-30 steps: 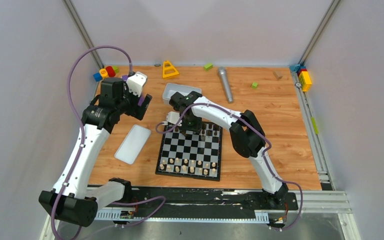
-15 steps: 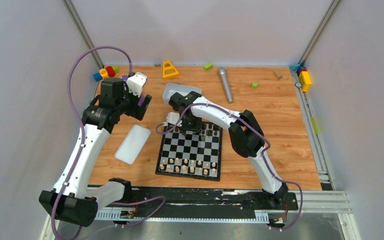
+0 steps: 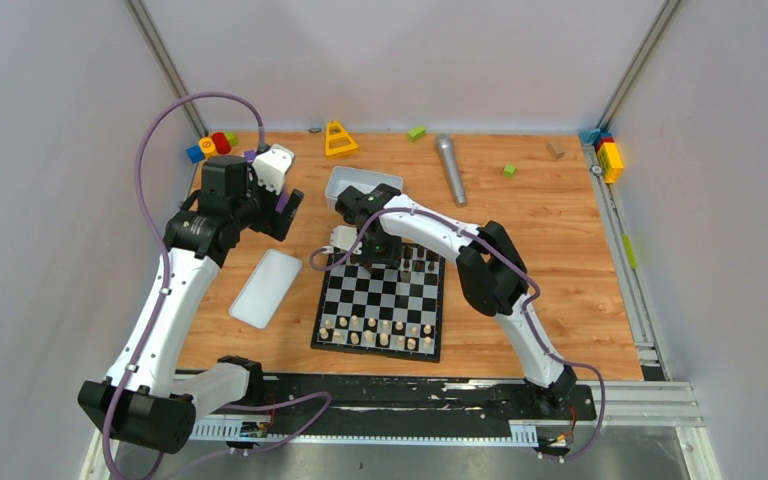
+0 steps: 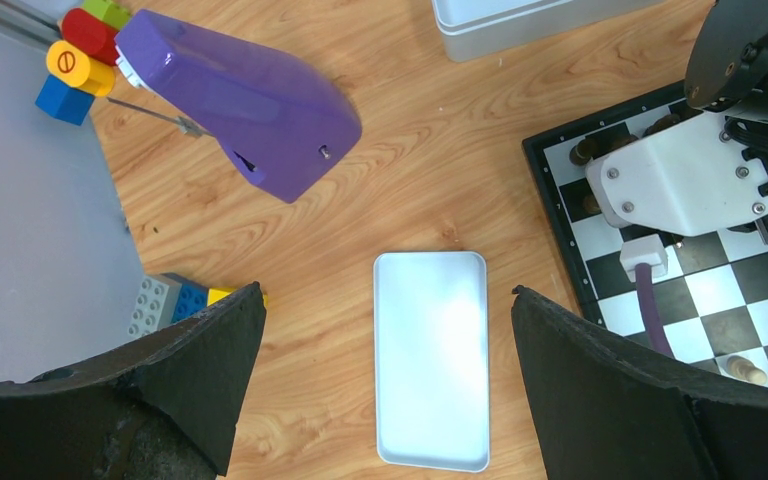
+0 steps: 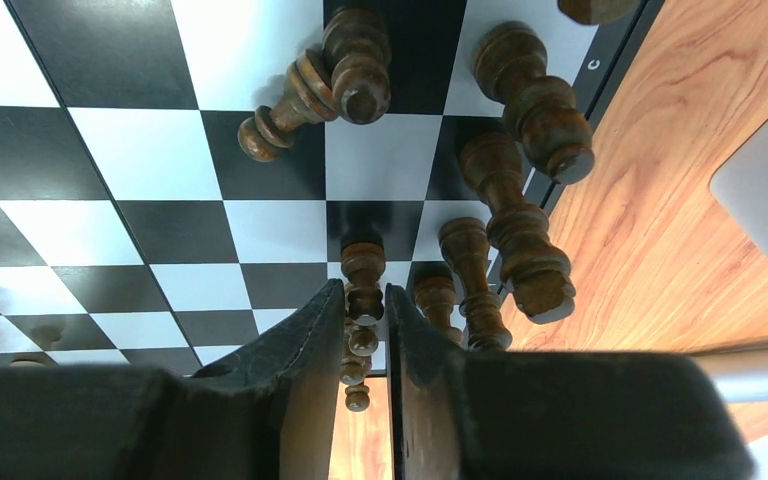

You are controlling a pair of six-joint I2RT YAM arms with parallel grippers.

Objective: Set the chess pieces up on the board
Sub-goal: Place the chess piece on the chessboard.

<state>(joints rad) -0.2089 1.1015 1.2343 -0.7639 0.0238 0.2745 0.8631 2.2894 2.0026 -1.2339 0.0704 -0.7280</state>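
Your right fingers [image 5: 305, 350] hang over the far edge of the one board [image 3: 380, 300], drawn close with only a narrow slot between them. One dark brown piece [image 5: 363, 285] stands at the mouth of that slot, just off the tips; whether the fingers pinch it cannot be told. Beyond the tips you have six more dark brown pieces in full sight: five upright and one leaning [image 5: 278, 112] against a neighbour. A seventh is cut by the frame edge. Three pale pieces show partly, well off to one side of the fingers. From above, the pale beige set [image 3: 375, 332] stands in two rows on the board's near side, well apart from those fingers and too small to count. Your left fingers [image 4: 190, 370] are spread wide, holding nothing, over the worktop [image 4: 410, 170]. One white lid [image 4: 430, 360] lies flat below the gap between them.
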